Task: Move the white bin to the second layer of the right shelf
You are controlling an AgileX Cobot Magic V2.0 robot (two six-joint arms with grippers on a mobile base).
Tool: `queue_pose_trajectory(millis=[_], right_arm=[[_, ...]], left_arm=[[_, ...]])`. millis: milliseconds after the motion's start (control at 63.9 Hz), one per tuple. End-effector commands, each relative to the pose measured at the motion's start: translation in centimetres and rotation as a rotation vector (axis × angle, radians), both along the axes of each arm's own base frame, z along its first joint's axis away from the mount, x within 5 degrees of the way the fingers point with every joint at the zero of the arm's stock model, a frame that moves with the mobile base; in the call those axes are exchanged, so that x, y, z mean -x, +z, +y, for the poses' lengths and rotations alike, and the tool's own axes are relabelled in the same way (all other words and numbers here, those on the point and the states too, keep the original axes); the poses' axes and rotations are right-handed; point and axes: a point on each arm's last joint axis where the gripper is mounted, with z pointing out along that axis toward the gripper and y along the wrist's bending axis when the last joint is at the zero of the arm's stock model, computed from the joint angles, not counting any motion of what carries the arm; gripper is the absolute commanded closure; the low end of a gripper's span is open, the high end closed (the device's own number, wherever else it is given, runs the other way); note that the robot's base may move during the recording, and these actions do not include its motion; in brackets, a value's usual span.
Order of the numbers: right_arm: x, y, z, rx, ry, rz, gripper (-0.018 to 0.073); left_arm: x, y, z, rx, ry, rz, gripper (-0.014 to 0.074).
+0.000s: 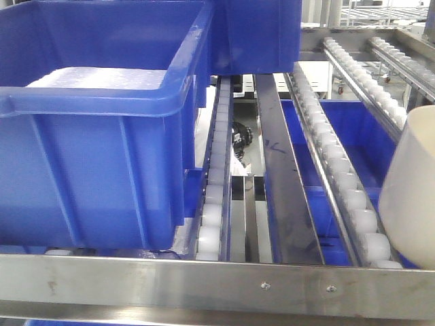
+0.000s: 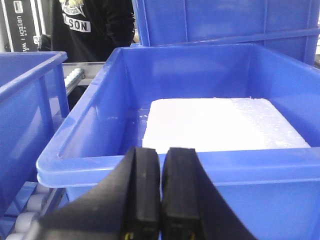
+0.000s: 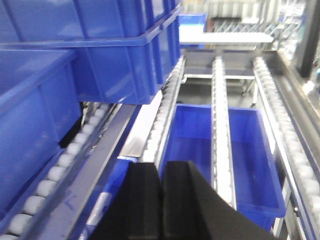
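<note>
1. The white bin [image 1: 411,190] sits at the right end of the right shelf second layer [image 1: 340,176], just behind the steel front rail [image 1: 217,285]; only its left side shows, and its base rests by a lane of small white rollers [image 1: 350,197].
2. A big blue crate [image 1: 95,136] stands on the same layer, far left of the white bin; it holds a flat white foam block [image 2: 220,122].
3. Between that crate and the white bin run more roller lanes and a dark flat strip [image 1: 282,176]; another blue crate [image 3: 220,155] lies on the level below the rollers.
4. The left hand [image 2: 161,195] is up close to the near rim of the big blue crate; its two black fingers [image 2: 142,190] are pressed together with nothing between them.
5. The right hand [image 3: 161,200] hangs over the roller lanes; its fingers [image 3: 145,200] are squeezed together too, and it grips nothing.
6. A person in a black top [image 2: 95,25] stands behind the big blue crate.
</note>
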Motion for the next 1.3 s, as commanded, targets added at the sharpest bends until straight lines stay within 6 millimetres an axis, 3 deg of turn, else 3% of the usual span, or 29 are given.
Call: queue_pose_trajectory(millis=[0,392,532,720,861,1284], right_arm=[[0.1,1.0,-0.2,-0.008,-0.017,-0.133,0.0511],[0.3,-2.0,-0.1,0.006,-0.011,-0.014,0.0511],[1.7,-2.8,-0.4,0.000,-0.020,-0.058,0.0511],[4.1,-5.5,-1.2,-0.004,-0.096,-0.133,0.0511],[5.1,-6.5,-1.5,0.002,-0.145,-0.059,0.0511],[5.7,-7.2,-1.3,0.004,-0.128,-0.020,0.0511]], left_arm=[[0.1,-0.3,0.1,0.021,0.005,-0.064,0.0512],[0.1,-0.3,0.1,0.021,0.005,-0.064,0.0512],[0.1,-0.3,0.1,0.021,0.005,-0.064,0.0512],[0.1,-0.3,0.1,0.021,0.005,-0.064,0.0512],[0.1,-0.3,0.1,0.021,0.005,-0.064,0.0512],[0.1,-0.3,0.1,0.021,0.005,-0.064,0.0512]])
